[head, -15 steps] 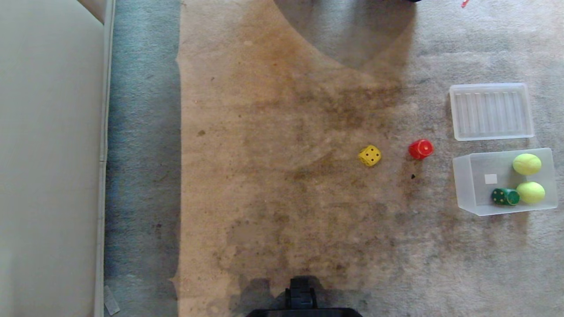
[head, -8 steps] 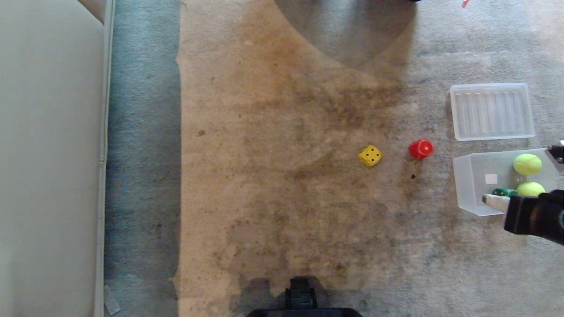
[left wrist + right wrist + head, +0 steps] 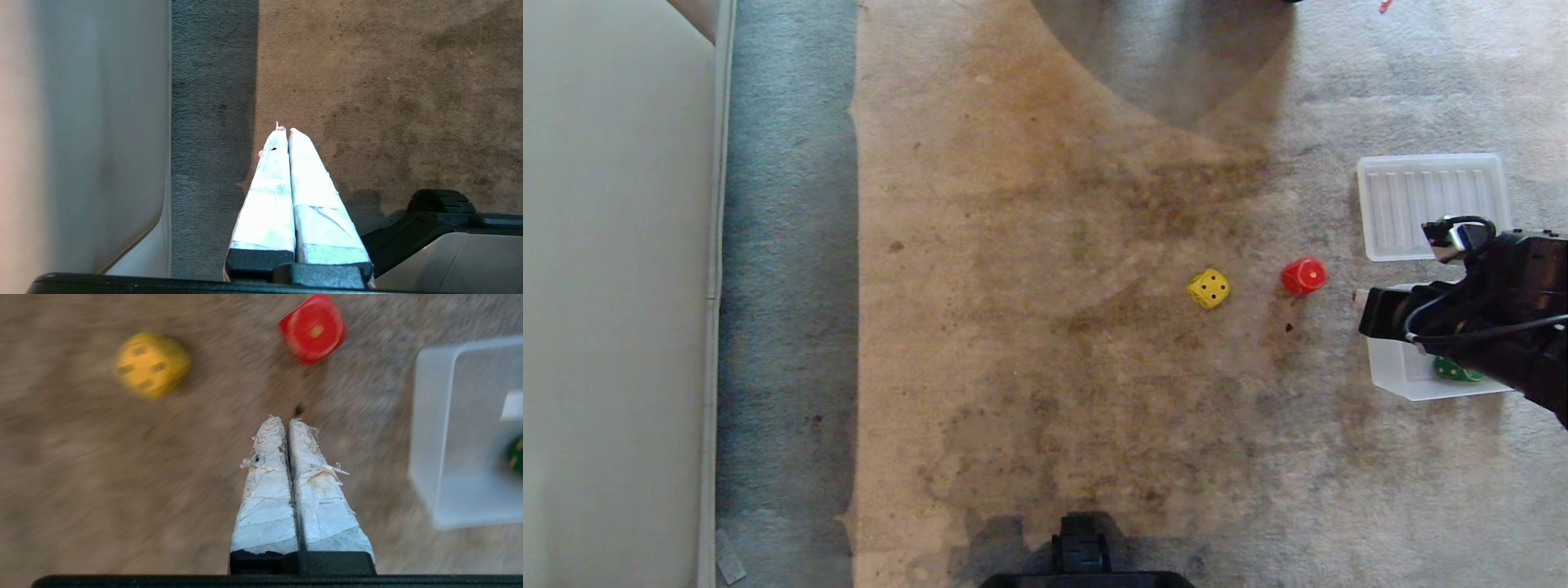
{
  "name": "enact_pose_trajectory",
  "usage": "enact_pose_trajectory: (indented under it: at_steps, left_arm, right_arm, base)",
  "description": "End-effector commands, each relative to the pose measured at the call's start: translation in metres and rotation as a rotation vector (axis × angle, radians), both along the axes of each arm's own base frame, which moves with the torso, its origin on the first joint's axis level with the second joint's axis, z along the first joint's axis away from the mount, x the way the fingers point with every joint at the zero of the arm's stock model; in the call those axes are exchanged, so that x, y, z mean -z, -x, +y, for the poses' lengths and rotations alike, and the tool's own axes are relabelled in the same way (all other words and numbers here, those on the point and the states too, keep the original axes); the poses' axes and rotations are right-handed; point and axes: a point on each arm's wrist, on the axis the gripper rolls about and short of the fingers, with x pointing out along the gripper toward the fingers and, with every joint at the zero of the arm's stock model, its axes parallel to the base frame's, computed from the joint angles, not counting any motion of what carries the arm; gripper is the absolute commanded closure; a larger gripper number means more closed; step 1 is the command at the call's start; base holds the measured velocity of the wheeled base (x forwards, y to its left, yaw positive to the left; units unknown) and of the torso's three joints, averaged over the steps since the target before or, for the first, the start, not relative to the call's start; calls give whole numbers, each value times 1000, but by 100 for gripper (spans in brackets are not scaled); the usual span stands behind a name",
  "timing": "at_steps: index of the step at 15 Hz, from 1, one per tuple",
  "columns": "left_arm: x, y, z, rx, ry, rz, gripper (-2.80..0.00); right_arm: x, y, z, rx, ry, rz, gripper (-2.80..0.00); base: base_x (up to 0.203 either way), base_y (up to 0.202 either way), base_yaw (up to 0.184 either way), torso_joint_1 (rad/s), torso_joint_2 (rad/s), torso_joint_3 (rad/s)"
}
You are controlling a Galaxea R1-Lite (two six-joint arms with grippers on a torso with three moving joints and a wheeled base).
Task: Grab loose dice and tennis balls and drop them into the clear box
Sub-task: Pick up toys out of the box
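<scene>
A yellow die (image 3: 1208,288) and a red die (image 3: 1303,276) lie loose on the carpet, left of the clear box (image 3: 1401,380). A dark green die (image 3: 1454,371) sits inside the box. My right arm (image 3: 1478,318) hangs over the box and hides the tennis balls. In the right wrist view my right gripper (image 3: 286,419) is shut and empty above the carpet, short of the red die (image 3: 314,327), with the yellow die (image 3: 152,364) off to one side and the box wall (image 3: 429,428) to the other. My left gripper (image 3: 284,130) is parked, shut and empty.
The flat ribbed lid (image 3: 1409,204) lies just beyond the box. A pale piece of furniture (image 3: 613,286) runs along the left side. The robot's dark base (image 3: 1082,555) shows at the near edge. A small dark speck (image 3: 1288,327) lies near the red die.
My right arm has swung in from the right edge and now covers most of the box and both tennis balls. The dice and box have not moved.
</scene>
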Motion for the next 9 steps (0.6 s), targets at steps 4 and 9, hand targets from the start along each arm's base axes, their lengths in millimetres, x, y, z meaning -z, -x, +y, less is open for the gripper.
enact_pose_trajectory:
  at_steps: [4,9]
  left_arm:
    - [0,0,0,-1,0,0,0]
    - [0,0,0,-1,0,0,0]
  right_arm:
    - [32,-40,-6,37,33,5,0]
    - [39,-69,-21,97,96,-40,-280]
  base:
    - [0,0,0,0,0,0]
    - [0,0,0,0,0,0]
